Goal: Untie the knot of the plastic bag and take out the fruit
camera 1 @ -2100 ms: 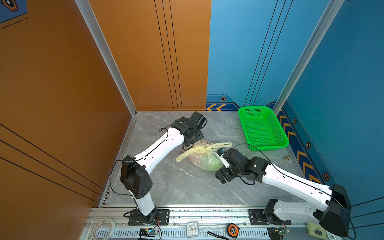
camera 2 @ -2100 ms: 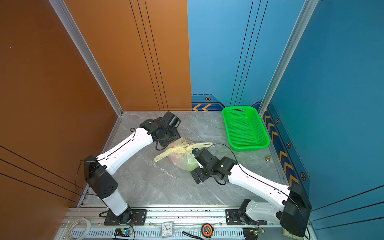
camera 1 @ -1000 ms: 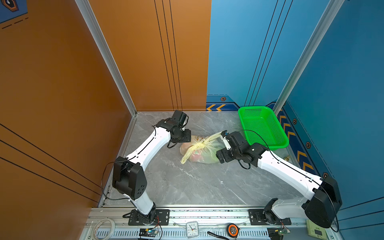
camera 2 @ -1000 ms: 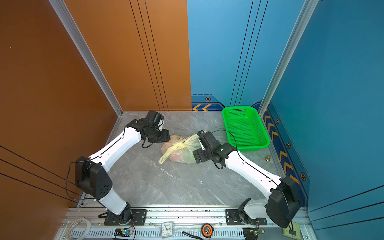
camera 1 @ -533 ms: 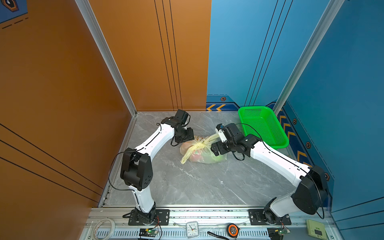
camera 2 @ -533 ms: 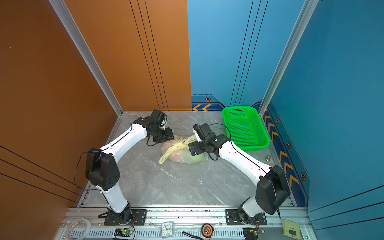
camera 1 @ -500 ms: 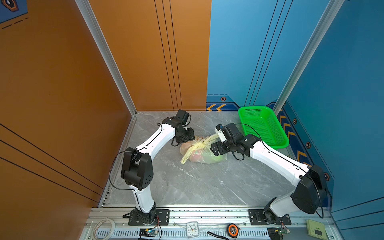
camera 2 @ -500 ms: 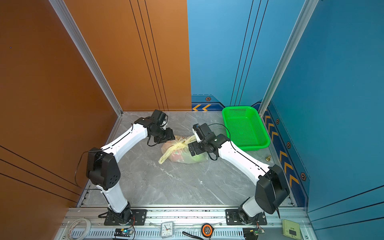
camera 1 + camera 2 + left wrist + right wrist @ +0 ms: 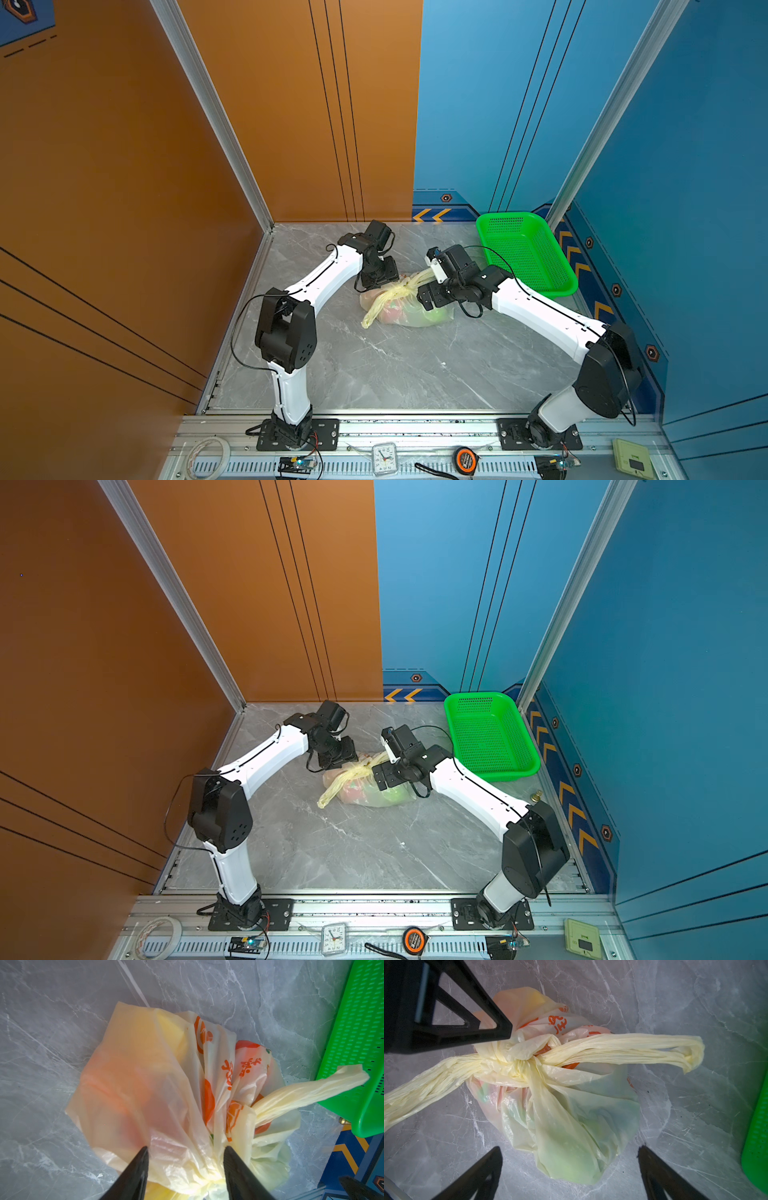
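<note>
The plastic bag lies on the table between left pincer and right pincer, basket back-right.

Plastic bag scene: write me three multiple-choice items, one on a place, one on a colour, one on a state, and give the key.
1. In both top views, the green basket stands:
A. at the far right corner
B. at the near left corner
C. in the middle

2. The plastic bag's loop handles are:
A. blue
B. cream-yellow
C. black

3. The knot is:
A. cut off
B. undone
C. tied

Key:
1 A, it lies at the back on the right.
2 B, the right wrist view shows pale yellow strands.
3 C, both handles meet in one tight lump.
</note>
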Motion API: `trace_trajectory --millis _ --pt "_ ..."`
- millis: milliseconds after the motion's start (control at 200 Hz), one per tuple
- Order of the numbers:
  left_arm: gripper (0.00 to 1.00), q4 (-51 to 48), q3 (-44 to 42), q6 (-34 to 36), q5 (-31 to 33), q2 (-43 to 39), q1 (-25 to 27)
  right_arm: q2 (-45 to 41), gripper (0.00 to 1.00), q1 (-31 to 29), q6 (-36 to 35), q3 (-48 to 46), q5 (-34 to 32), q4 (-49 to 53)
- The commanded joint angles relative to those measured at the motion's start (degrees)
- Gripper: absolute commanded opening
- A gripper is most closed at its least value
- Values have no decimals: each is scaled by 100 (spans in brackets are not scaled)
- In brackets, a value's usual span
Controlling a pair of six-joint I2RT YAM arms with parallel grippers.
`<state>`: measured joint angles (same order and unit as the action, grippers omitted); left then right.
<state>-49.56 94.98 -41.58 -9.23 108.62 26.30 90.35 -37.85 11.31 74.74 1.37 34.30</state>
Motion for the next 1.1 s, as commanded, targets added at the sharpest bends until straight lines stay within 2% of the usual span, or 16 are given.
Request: trace_trajectory --millis 0,175,300,496,661,816,1096 --pt "57 -235 143 -134 77 182 28 44 100 -30 -118 107 62 -19" --pt "46 -282 271 -203 64 359 81 69 99 -46 -116 73 71 -79" --pt "24 -341 336 -216 13 491 101 121 99 -71 -127 33 127 -182" --pt "0 -343 289 -272 67 378 116 261 100 -126 -203 -34 260 -398" --pt "0 -326 310 -324 94 225 110 572 99 -169 -344 147 326 -503" --pt "0 -331 346 -355 102 59 66 879 92 -154 -480 380 282 -499" --pt "0 -329 322 -324 45 -84 50 1074 64 -115 -654 556 301 -640"
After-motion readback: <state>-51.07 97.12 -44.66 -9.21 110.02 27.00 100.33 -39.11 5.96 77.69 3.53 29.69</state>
